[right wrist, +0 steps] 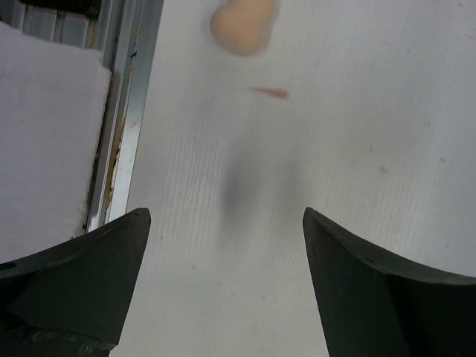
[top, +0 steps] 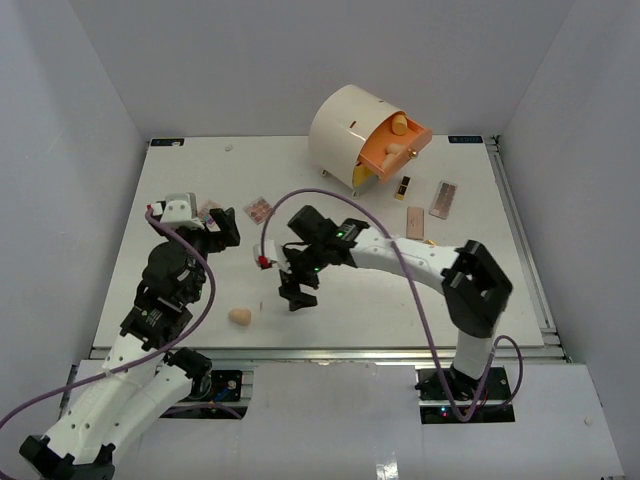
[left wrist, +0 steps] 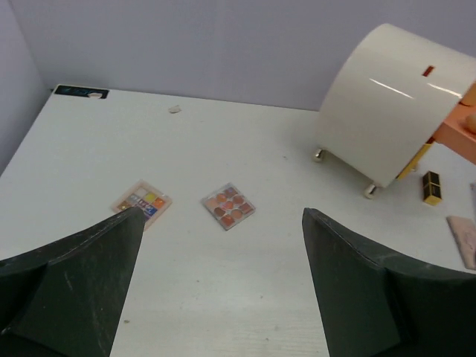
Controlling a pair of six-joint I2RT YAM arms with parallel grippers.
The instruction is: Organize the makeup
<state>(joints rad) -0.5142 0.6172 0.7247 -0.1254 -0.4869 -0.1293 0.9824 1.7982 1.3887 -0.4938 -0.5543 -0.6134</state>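
Peach sponge lay near-left on the table. The right gripper, fingers spread and empty, hung near its right side, probably to pick it up. The left gripper, likewise spread empty, faced two palettes.

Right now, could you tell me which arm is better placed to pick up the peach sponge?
Right. The right gripper hangs open beside the sponge, which its wrist camera sees; the left gripper faces the palettes farther back.

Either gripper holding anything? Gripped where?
Nothing is held. The left gripper and the right gripper are both open and empty; the peach sponge lies free ahead of the right one.
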